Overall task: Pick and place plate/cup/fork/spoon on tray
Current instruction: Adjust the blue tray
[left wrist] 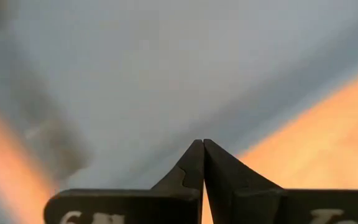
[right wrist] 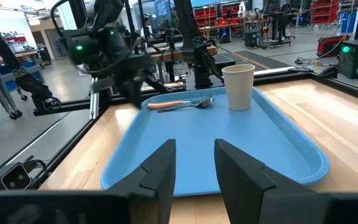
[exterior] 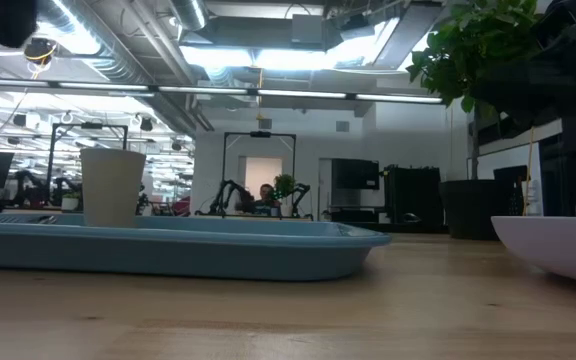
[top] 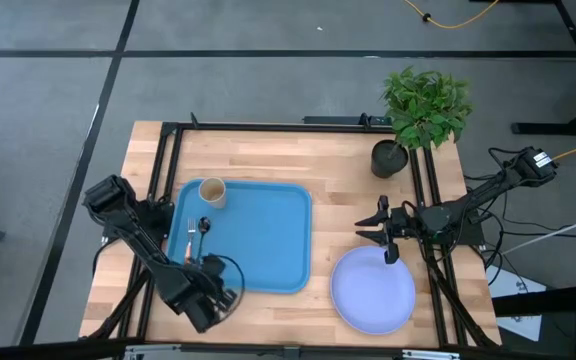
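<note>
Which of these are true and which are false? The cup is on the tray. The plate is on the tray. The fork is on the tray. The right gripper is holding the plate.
The cup is on the tray: true.
The plate is on the tray: false, it lies on the table beside it.
The fork is on the tray: true.
The right gripper is holding the plate: false, it is open above the plate's edge.

2 dark, slim jointed arms trailing black cables (green lights glow on the left arm [right wrist: 95, 43]).
</note>
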`<state>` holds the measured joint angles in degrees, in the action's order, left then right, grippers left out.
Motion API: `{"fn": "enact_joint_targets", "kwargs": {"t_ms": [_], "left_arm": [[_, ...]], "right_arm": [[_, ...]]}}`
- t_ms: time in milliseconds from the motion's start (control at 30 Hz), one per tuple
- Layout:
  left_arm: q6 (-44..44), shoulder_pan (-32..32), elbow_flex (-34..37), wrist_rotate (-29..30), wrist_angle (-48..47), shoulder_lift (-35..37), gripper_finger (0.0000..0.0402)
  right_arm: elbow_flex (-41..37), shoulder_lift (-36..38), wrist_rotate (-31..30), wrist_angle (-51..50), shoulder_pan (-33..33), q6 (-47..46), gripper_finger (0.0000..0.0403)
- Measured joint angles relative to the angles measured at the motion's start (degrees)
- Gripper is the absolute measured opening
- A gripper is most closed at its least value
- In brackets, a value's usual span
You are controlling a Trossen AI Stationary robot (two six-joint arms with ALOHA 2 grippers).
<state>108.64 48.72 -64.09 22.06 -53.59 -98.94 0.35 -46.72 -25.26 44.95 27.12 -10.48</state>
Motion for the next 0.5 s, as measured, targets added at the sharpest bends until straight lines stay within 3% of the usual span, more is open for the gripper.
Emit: {"fn": "enact_joint_targets", "kwargs": {"t_ms": [133, 333, 500], "left_arm": [[-11.4, -2.0, 0.2, 5.3, 9.2, -3.5, 0.0], [-24.1, -7.4, 0.4, -2.8, 16.1, -7.3, 0.0], [-28.7, -9.0, 0.3, -4.0, 19.4, -6.7, 0.0]], "right_arm": [[0.0, 0.0, 0.0, 0.1, 0.0, 0.0, 0.0115], [0.0, 0.0, 0.0, 0.3, 0.0, 0.2, 0.0115], [0.0, 0.0, -0.1, 0.3, 0.0, 0.3, 0.0115]]}}
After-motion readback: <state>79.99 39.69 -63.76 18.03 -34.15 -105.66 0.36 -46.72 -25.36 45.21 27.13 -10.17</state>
